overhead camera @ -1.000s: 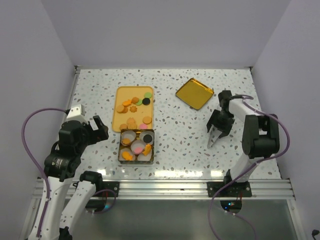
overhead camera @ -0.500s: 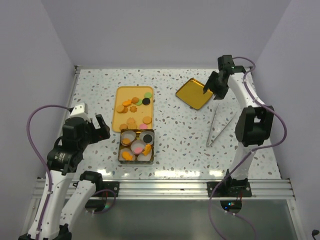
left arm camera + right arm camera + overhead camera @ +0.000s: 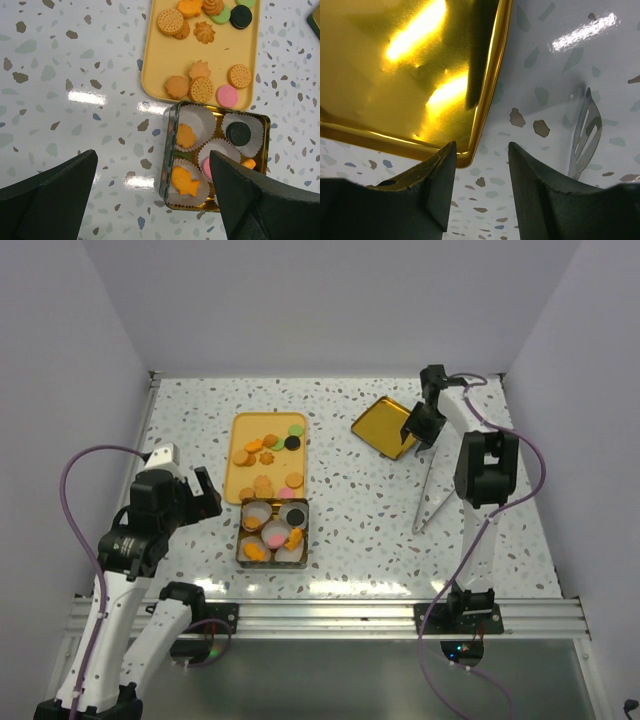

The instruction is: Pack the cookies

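Observation:
Several cookies (image 3: pixel 268 450), mostly orange and tan, lie on the yellow tray (image 3: pixel 243 430). More sit in white paper cups inside the small tin (image 3: pixel 240 535). In the left wrist view, the tin's rim (image 3: pixel 167 165) and a fish-shaped cookie (image 3: pixel 185 181) lie between the fingers, well below them. My left gripper (image 3: pixel 205 495) (image 3: pixel 152 160) hovers wide open just left of the tin. My right gripper (image 3: pixel 412 432) (image 3: pixel 482 150) is low at the near right corner of the gold lid (image 3: pixel 385 423) (image 3: pixel 395 75). Its jaws stand apart with the lid's corner between them, and the left finger is next to the lid's rim.
Metal tongs (image 3: pixel 430 490) lie on the speckled table right of the tin, with their tip (image 3: pixel 585 132) beside my right fingers. White walls close in the table on three sides, and the arm bases stand on the near rail.
My right gripper left the tongs lying on the table, swung to the far side and came down at the gold lid's corner, its jaws narrowing. The left arm shifted slightly.

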Controlling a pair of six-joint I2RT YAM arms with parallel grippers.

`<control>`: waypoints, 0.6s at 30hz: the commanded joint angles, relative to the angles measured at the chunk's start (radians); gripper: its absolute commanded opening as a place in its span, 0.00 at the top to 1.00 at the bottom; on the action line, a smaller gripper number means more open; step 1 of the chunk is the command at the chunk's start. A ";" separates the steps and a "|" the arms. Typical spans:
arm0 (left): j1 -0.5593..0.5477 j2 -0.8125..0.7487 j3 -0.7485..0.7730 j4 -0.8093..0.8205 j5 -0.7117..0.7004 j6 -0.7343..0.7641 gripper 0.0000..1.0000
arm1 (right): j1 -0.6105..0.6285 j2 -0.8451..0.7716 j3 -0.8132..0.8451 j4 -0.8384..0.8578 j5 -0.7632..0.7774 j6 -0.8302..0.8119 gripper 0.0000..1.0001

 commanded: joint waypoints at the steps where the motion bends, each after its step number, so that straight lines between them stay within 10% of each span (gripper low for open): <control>1: -0.007 0.010 -0.002 0.042 0.005 0.009 0.00 | 0.000 0.010 -0.002 0.056 0.009 0.034 0.51; 18: -0.007 0.014 0.002 0.036 -0.001 0.009 0.00 | 0.000 0.102 0.004 0.089 0.017 0.022 0.73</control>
